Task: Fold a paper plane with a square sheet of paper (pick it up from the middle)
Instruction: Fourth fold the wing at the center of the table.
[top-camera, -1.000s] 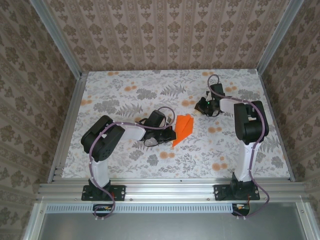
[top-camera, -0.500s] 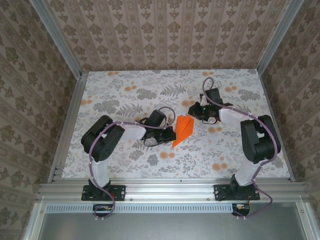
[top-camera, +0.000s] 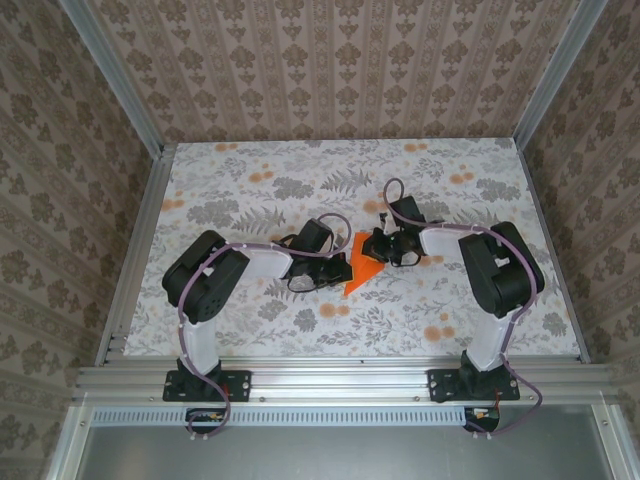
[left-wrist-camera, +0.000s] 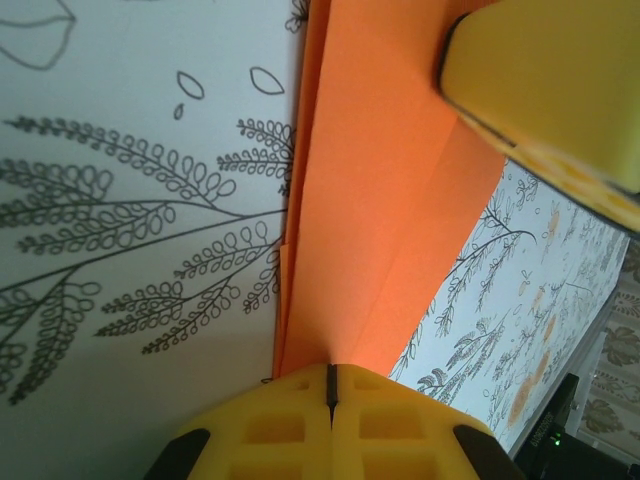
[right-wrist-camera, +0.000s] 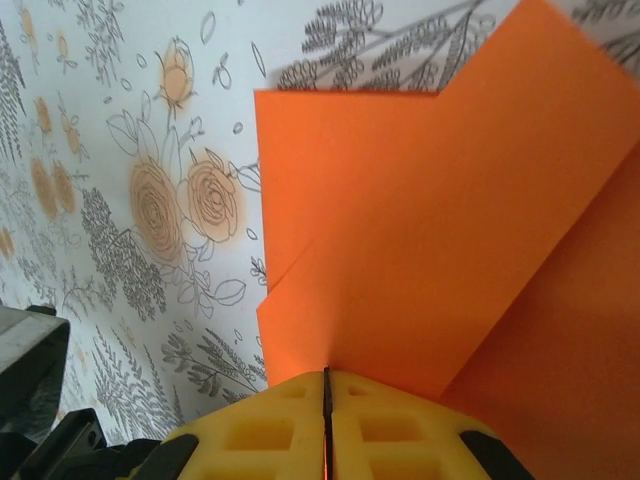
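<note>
Near edge: the metal rail (top-camera: 340, 378) runs along the front of the table (top-camera: 250, 335), with both arm bases bolted to it.
Near strip: bare flowered tabletop lies between the rail and the grippers, open right across.
Left gripper (top-camera: 343, 270): low at the table's middle and reaching to the right. Its yellow fingers (left-wrist-camera: 280, 430) are pressed together to a thin seam, and the paper's near edge meets that seam. Whether the paper is pinched or only pressed down cannot be told.
Orange paper (top-camera: 360, 272): partly folded and lying flat near the table's centre between the two grippers. One point faces the near edge. In the left wrist view, layered straight edges run along its left side.
Right gripper (top-camera: 378, 250): over the paper's far right part, reaching left. Its fingers (right-wrist-camera: 390, 430) are closed together and their seam is over the paper's face. One of its pads sits on the paper's far part.
Sides: the table is open to the left of the left arm and to the right of the right arm.
Far end: a wide bare stretch runs up to the patterned walls (top-camera: 330, 70).
</note>
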